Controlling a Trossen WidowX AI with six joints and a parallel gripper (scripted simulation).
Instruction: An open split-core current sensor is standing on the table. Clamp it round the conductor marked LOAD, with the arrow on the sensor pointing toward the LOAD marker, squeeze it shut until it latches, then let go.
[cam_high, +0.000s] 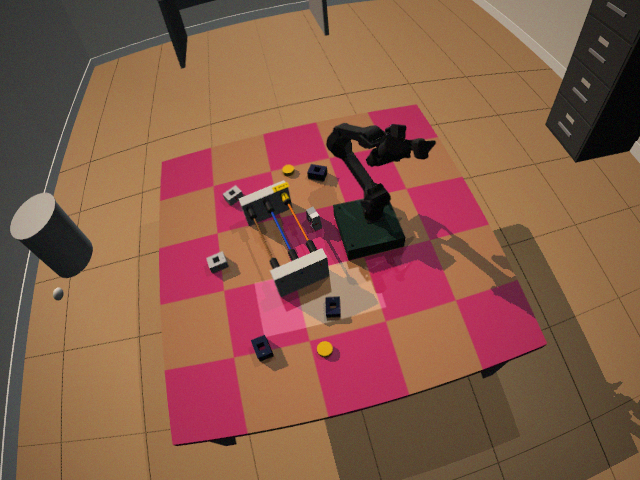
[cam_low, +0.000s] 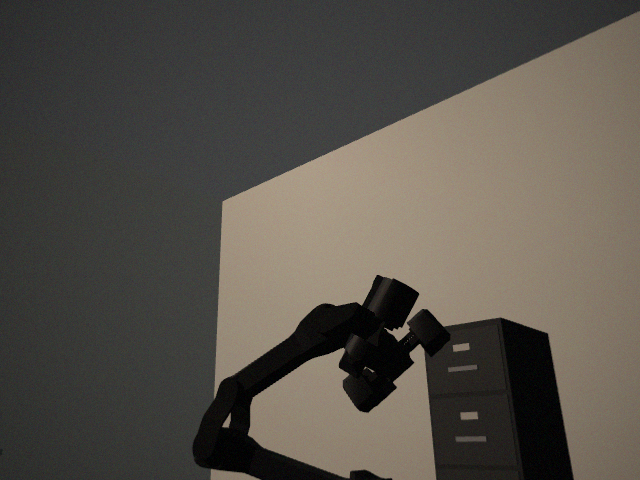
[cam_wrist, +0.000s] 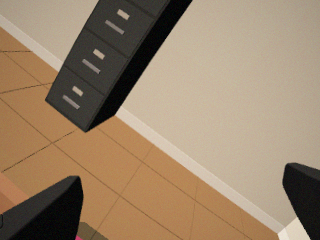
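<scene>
A small grey-and-white block (cam_high: 313, 218), apparently the sensor, stands between the orange conductor (cam_high: 298, 222) and the arm's base; its opening and arrow cannot be made out. The orange conductor ends at the back block (cam_high: 264, 204) under a yellow label (cam_high: 280, 187) with lettering too small to read. Blue (cam_high: 280, 229) and brown (cam_high: 262, 239) conductors run beside it to the front block (cam_high: 301, 277). My gripper (cam_high: 402, 153) (cam_low: 400, 362) (cam_wrist: 186, 182) is open and empty, raised high beyond the base and away from the sensor, facing the filing cabinet.
The arm's dark green base (cam_high: 368, 229) is right of the conductors. White ring-like blocks (cam_high: 232, 194) (cam_high: 217, 261) lie left; navy ones (cam_high: 316, 172) (cam_high: 332, 307) (cam_high: 262, 347) lie behind and in front. Yellow discs (cam_high: 287, 169) (cam_high: 324, 349) lie on the table. A filing cabinet (cam_high: 594, 77) (cam_low: 470, 403) (cam_wrist: 95, 60) stands beyond.
</scene>
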